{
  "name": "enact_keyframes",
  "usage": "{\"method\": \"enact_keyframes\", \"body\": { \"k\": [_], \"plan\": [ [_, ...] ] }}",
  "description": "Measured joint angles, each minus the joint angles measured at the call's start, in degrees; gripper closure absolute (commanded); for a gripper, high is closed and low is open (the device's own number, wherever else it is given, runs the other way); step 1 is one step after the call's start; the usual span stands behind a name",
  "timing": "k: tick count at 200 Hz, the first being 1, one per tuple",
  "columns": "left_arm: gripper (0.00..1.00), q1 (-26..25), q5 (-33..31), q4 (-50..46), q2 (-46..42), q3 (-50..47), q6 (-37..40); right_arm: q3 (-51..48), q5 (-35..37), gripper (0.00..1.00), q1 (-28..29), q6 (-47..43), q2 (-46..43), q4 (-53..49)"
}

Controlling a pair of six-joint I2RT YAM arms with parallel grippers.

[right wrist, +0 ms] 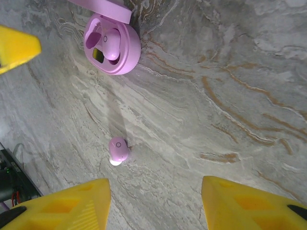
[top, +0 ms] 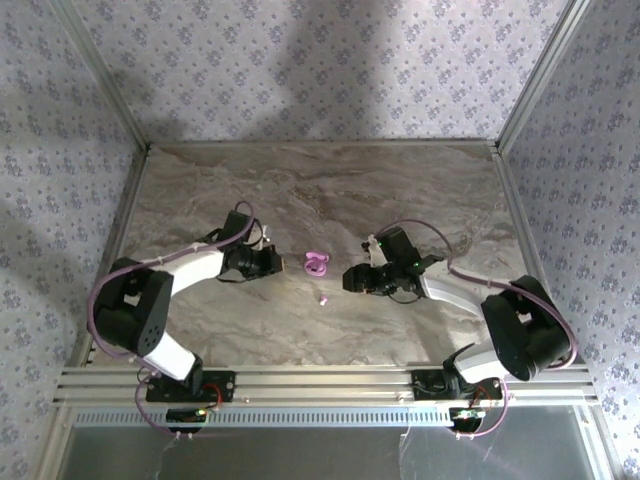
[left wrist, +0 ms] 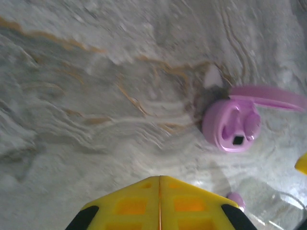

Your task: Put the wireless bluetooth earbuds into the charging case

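Left jaws shut, open case (right wrist: 127, 58) (one earbud (right wrist: 111, 44))

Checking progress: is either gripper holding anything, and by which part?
Nothing held. Left gripper is shut empty; right gripper is open, the pink earbud lying loose on the table.

Enclosed robotics lab cell: a grey marble-patterned tabletop (top: 300, 190) walled by lilac floral-print panels (top: 320, 60), with a slotted aluminium mounting rail (top: 320, 385) along its near edge.
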Motion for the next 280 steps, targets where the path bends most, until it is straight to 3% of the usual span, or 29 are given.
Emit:
{"method": "enact_keyframes", "body": {
  "k": [56, 101, 280],
  "plan": [
    [1.0, 1.5, 5.8, 1.8, 12.2, 10.2, -0.5, 0.1, 0.7, 0.44, 0.5, 0.0, 0.3, 0.1],
    [1.0, 1.2, 9.8, 4.1, 17.1, 11.6, -2.4, 0.1, 1.2, 0.43, 0.5, 0.3, 0.2, 0.1],
    [1.0, -3.9, 11.7, 4.6, 17.8, 11.6, -5.2, -0.8, 1.5, 0.43, -0.2, 0.2, 0.2, 0.9]
  ]
}}
